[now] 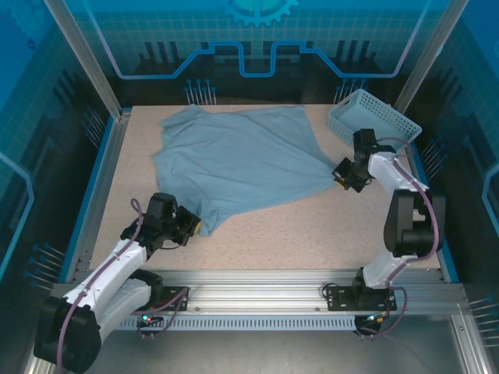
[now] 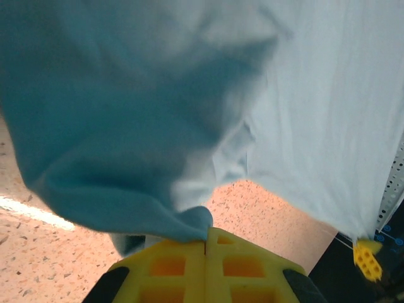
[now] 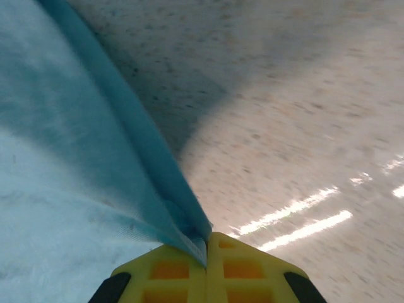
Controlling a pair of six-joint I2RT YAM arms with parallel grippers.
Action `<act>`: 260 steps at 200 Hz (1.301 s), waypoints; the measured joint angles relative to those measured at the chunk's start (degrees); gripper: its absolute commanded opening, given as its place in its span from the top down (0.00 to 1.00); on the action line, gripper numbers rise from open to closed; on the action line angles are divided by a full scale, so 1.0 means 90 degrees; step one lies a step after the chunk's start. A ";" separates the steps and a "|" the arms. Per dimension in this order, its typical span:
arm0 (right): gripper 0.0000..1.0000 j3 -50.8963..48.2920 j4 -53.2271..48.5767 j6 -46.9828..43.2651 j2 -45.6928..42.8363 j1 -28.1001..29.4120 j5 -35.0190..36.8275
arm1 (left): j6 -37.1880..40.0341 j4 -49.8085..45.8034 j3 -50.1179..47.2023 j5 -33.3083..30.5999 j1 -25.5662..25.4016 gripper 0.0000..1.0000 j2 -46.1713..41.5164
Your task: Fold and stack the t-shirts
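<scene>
A pale blue-grey t-shirt (image 1: 234,160) is stretched across the middle of the table, print side hidden. My left gripper (image 1: 195,226) is shut on its near-left corner; in the left wrist view the cloth (image 2: 126,113) bunches out of the closed yellow jaws (image 2: 207,243) and hangs over the table. My right gripper (image 1: 341,178) is shut on the shirt's right corner, pulling it to a point. From the right wrist the hem (image 3: 126,164) runs straight into the closed yellow jaws (image 3: 206,249).
A light blue lattice basket (image 1: 373,117) stands at the back right, just behind my right arm. Bare speckled tabletop (image 1: 296,234) lies between the shirt and the near rail. Blue rims and frame posts border the table.
</scene>
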 measured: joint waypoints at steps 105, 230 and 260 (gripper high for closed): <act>1.00 -0.1943 -0.0576 -0.0061 -0.1071 0.0039 0.0483 | -0.1124 -0.1790 0.0146 -0.0826 -0.0231 1.00 -0.1280; 1.00 -0.1345 -0.0770 -0.0362 -0.0682 0.0039 0.1003 | -0.0967 -0.3966 0.1515 -0.1819 -0.0321 1.00 -0.1141; 1.00 -0.1180 -0.0811 -0.0447 -0.0537 0.0039 0.1071 | -0.0889 -0.4199 0.1302 -0.1868 -0.0323 0.95 -0.0908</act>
